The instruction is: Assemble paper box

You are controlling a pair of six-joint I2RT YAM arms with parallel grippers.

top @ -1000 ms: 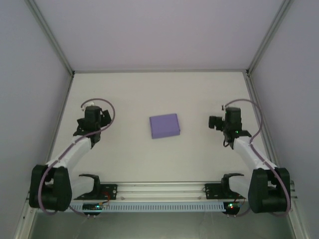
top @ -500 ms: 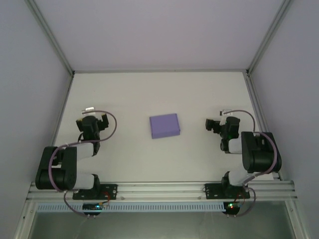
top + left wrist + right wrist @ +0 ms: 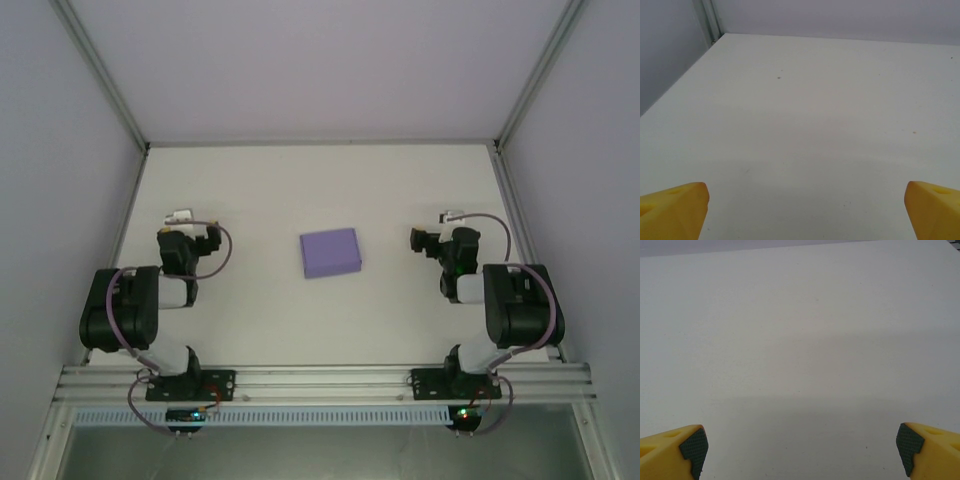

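The paper box [image 3: 330, 252] is a small flat lavender-purple rectangle lying closed in the middle of the white table [image 3: 300, 190]. My left gripper [image 3: 180, 225] sits low over the table well to the box's left. In the left wrist view this gripper [image 3: 805, 212] is open, its yellow fingertips [image 3: 675, 210] far apart over bare table. My right gripper [image 3: 448, 228] sits about as far to the box's right. The right wrist view has it [image 3: 802, 452] open too, with nothing between its padded fingertips [image 3: 692, 447]. Neither gripper touches the box.
Pale walls enclose the table on three sides, with a metal corner post [image 3: 710, 20] at the far left. Both arms are bent outward from their bases by the front rail [image 3: 320, 380].
Both arms have swung their elbows forward, away from the front rail and over the table's outer front corners. The grippers stayed near their spots, open. The box has not moved.
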